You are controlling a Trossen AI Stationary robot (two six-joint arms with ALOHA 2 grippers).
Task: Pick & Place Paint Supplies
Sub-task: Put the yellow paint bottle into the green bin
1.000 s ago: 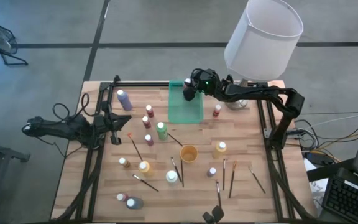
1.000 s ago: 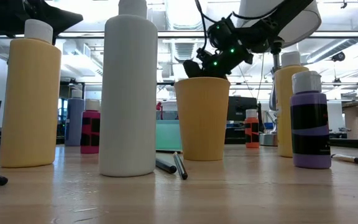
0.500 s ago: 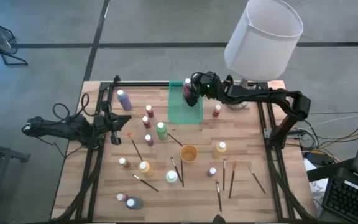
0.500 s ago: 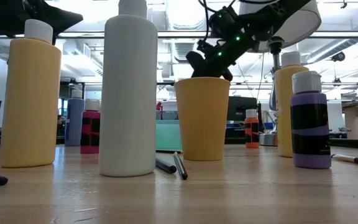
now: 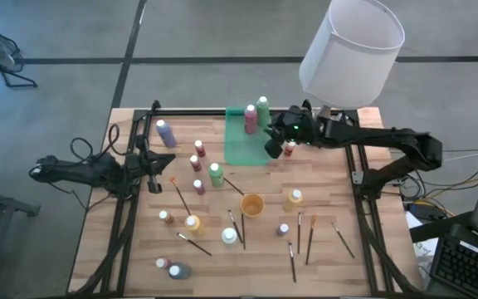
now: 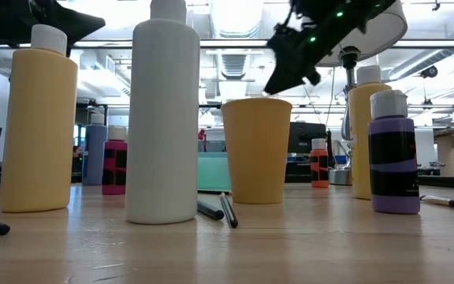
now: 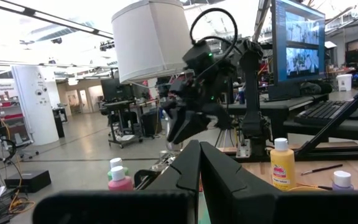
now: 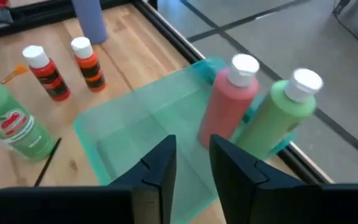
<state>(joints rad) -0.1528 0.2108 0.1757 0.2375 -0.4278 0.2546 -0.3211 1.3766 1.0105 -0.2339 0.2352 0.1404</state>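
My right pincer (image 5: 273,150) hangs above the near right edge of the green tray (image 5: 241,148), its two fingers (image 8: 157,165) a narrow gap apart and holding nothing. A pink bottle (image 5: 251,119) and a green bottle (image 5: 262,109) stand upright, touching, at the tray's far right corner. My left pincer (image 5: 150,162) waits at the table's (image 5: 372,274) left edge, its fingers pressed together, empty. The remaining paint supplies are spread over the table: a second green bottle (image 5: 215,174), a white bottle (image 5: 228,236), a purple bottle (image 5: 282,229), two yellow bottles, small red ones and several paintbrushes — all lying or standing around an orange cup (image 5: 251,204).
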